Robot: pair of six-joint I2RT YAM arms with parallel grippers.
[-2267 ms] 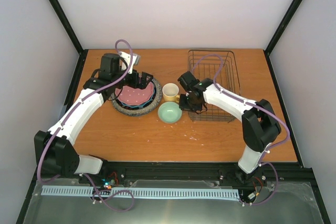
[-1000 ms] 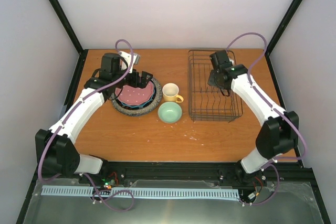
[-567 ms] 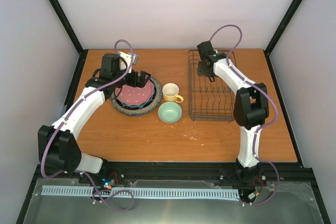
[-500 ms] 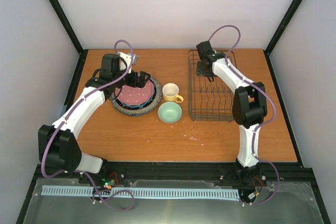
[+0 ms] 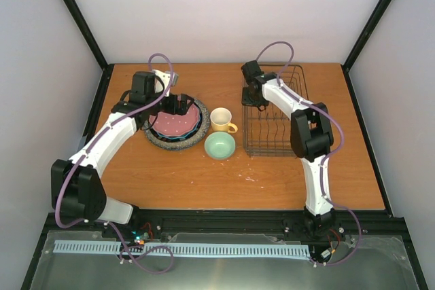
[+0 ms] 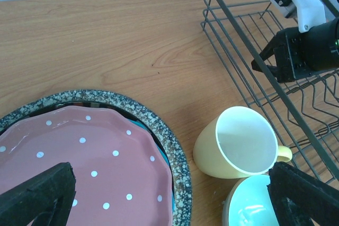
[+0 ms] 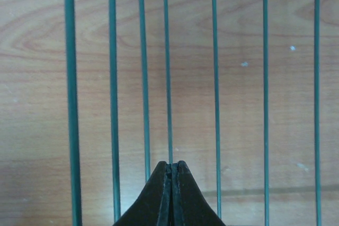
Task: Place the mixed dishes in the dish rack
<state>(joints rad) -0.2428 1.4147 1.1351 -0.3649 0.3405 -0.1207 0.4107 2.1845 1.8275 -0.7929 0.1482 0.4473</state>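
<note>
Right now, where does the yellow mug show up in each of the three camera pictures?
Top external: yellow mug near the centre, between the pink dotted plate and the dish rack.
Left wrist: yellow mug lower right, just above the mint-green bowl.
Right wrist: not in it.
Shared landmark: the dish rack, right of the mug in two views; its wires fill the right wrist view.

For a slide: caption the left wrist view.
Open left gripper above pink dotted plate and yellow mug, dish rack beyond.
</note>
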